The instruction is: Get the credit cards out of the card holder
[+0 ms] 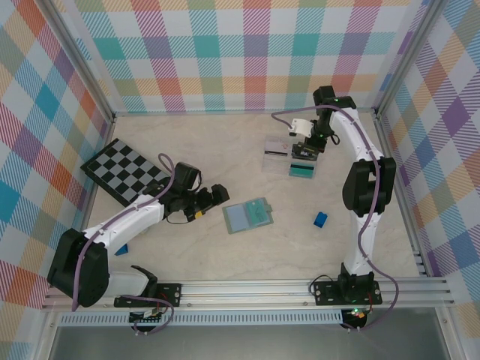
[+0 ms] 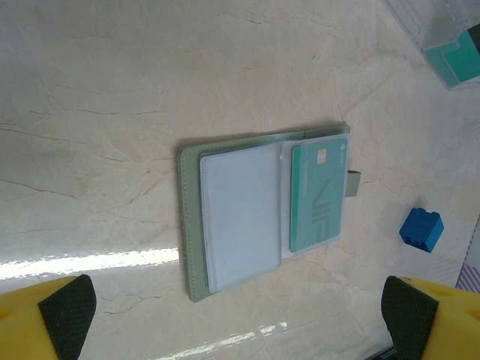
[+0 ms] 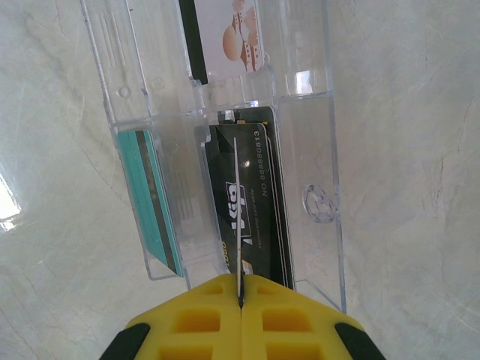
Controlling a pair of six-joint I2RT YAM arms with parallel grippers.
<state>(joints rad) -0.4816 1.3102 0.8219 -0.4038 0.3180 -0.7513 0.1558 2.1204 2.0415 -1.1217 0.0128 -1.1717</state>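
Your right gripper (image 3: pixel 241 296) is pressing its yellow fingers (image 3: pixel 187 322) fully together on a thin credit card (image 3: pixel 237 217). You are seeing that card edge-on, as a pale line running up from the fingertips, so its colour cannot be told. It is held up above the middle slot of the clear tray (image 3: pixel 330 150), with dark card faces (image 3: pixel 262 195) below it on both sides. The slot walls are sitting below it on either side. A teal striped card (image 3: pixel 154 202) is standing in the slot to the left, and a white card with a black stripe (image 3: pixel 225 37) is lying in the compartment beyond. From above, the right gripper (image 1: pixel 304 154) is hanging over the tray (image 1: pixel 274 161) on the far right part of the table.

Your left gripper (image 1: pixel 216 195) is standing wide open and gripping nothing, its dark pads (image 2: pixel 67 315) showing at the two lower corners of the wrist view. It is hovering just left of the card holder (image 1: pixel 249 216), not touching it. The card holder (image 2: pixel 240 217) is lying open and flat near mid table, with a teal VIP card (image 2: pixel 319 196) tucked in its right pocket. Bare tabletop is lying all around it. A small blue block (image 2: pixel 421 229) is sitting to its right, apart from it, and a checkerboard (image 1: pixel 124 171) is lying beyond the left arm near the left wall.
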